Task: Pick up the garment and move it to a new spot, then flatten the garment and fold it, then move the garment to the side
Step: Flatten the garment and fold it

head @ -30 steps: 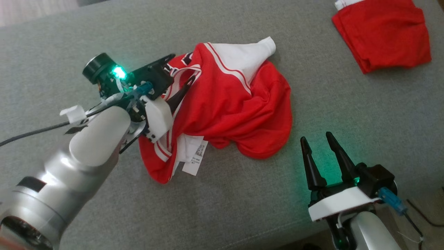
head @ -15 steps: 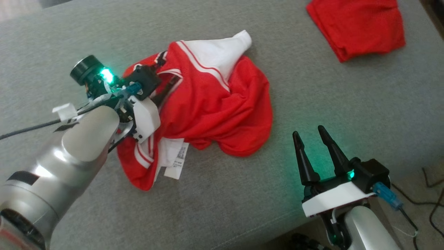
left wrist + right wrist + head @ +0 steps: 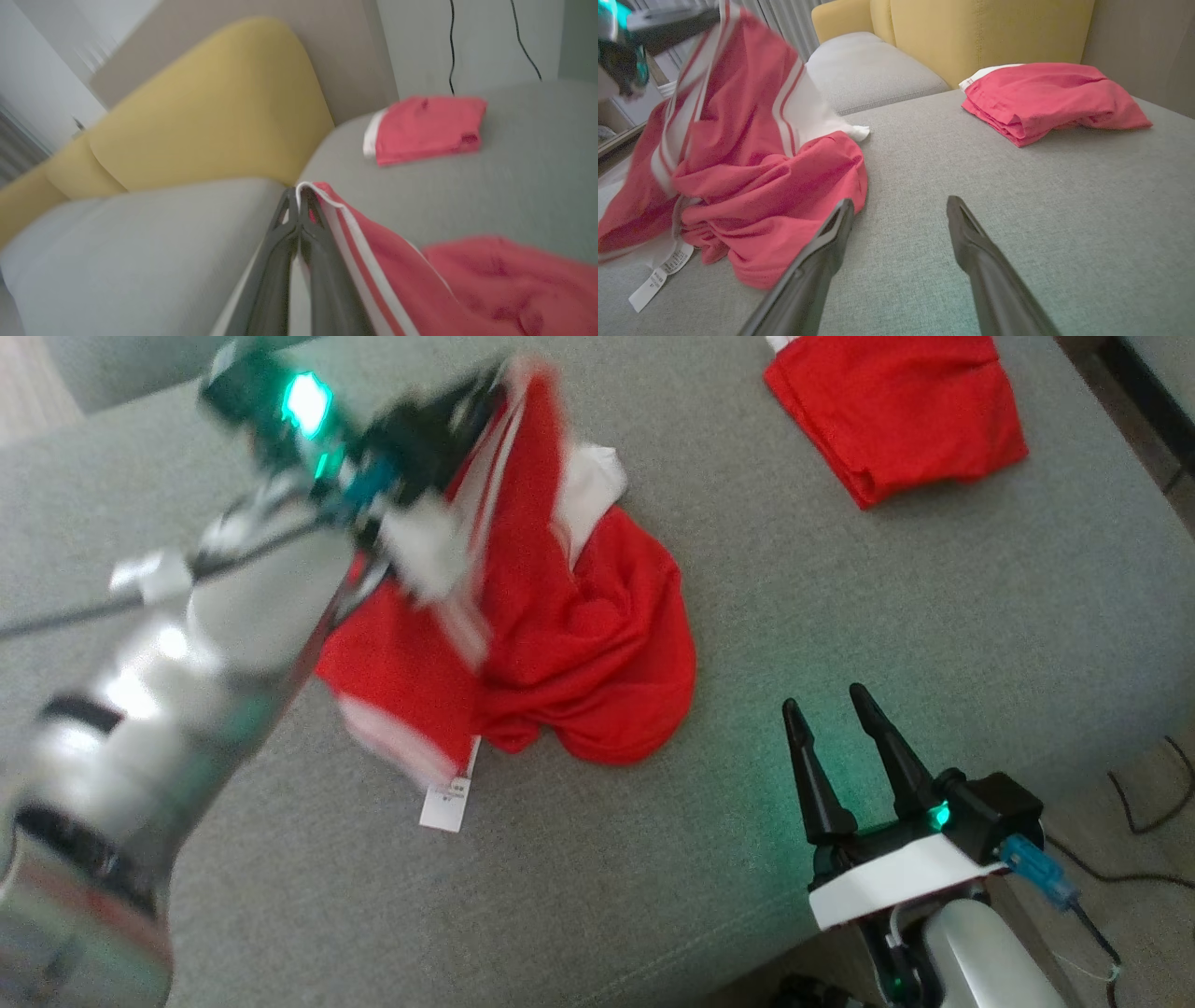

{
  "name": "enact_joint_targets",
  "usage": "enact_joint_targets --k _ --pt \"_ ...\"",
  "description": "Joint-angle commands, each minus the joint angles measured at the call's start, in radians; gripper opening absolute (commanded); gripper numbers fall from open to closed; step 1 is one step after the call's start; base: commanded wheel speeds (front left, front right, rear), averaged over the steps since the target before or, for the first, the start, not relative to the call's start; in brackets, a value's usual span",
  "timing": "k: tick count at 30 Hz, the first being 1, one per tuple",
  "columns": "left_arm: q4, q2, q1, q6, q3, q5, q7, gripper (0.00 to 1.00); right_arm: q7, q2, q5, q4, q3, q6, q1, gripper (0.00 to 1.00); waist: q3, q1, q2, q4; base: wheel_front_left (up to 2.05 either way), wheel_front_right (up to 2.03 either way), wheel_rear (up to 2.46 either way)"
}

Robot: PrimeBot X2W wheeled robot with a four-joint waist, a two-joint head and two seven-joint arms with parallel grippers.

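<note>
The garment (image 3: 579, 644) is a crumpled red piece with white stripes and white panels, lying on the grey cushion (image 3: 934, 616). My left gripper (image 3: 485, 392) is shut on its striped edge and holds that edge up, motion-blurred, while the rest drapes down onto the cushion. In the left wrist view the fingertips (image 3: 295, 193) are pressed together on the white-trimmed hem of the garment (image 3: 373, 261). My right gripper (image 3: 822, 705) stands open near the cushion's front edge, to the right of the garment and apart from it. The right wrist view shows the right gripper (image 3: 899, 205) with nothing between its fingers, beside the garment (image 3: 752, 177).
A folded red garment (image 3: 896, 411) lies at the cushion's far right corner. A white label (image 3: 446, 803) hangs from the held garment. The yellow sofa back (image 3: 985, 32) rises behind. Cables (image 3: 1148, 803) lie on the floor past the right edge.
My left gripper has shut on the garment's striped edge and risen, pulling that edge up off the cushion. The head camera has shifted. The right gripper stays open.
</note>
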Motion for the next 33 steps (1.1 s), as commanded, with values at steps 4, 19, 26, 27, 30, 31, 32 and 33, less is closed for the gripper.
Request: enact_joint_targets --k 4,19,26,27,30,31,32,33 --pt "-0.068 -0.03 -0.209 0.041 0.107 0.022 -0.034 0.0 -0.004 -0.004 0.0 -0.022 0.021 0.003 0.019 1.0 -0.066 0.0 0.0 0.018 0.0 0.0 0.0" --pt "-0.321 0.11 0.108 0.207 0.43 -0.065 -0.037 0.0 -0.004 -0.004 -0.056 -0.021 -0.071 0.003 0.144 1.0 -0.256 0.0 0.0 0.271 0.0 0.0 0.0" --pt "-0.348 0.172 0.544 0.312 0.446 -0.168 -0.033 0.0 -0.004 -0.004 -0.066 -0.024 -0.079 0.003 0.157 1.0 -0.251 0.0 0.0 0.353 0.0 0.0 0.0" --pt "-0.353 0.172 0.607 0.326 0.457 -0.189 -0.034 0.0 -0.004 -0.004 -0.067 -0.023 -0.079 0.003 0.158 1.0 -0.251 0.0 0.0 0.36 0.0 0.0 0.0" --pt "-0.377 0.171 0.762 0.354 0.493 -0.236 -0.036 1.0 -0.004 -0.004 -0.068 -0.023 -0.08 0.003 0.16 1.0 -0.248 0.0 0.0 0.377 0.0 0.0 0.0" --pt "-0.392 0.169 0.804 0.362 0.51 -0.246 -0.036 1.0 -0.004 -0.004 -0.068 -0.023 -0.081 0.003 0.162 1.0 -0.248 0.0 0.0 0.381 0.0 0.0 0.0" --pt "-0.408 0.168 0.843 0.368 0.525 -0.253 -0.036 1.0 -0.004 -0.004 -0.069 -0.024 -0.082 0.003 0.164 1.0 -0.248 0.0 0.0 0.385 0.0 0.0 0.0" --pt "-0.422 0.171 0.879 0.373 0.539 -0.26 -0.036 1.0 -0.004 -0.004 -0.069 -0.024 -0.083 0.003 0.166 1.0 -0.248 0.0 0.0 0.387 0.0 0.0 0.0"
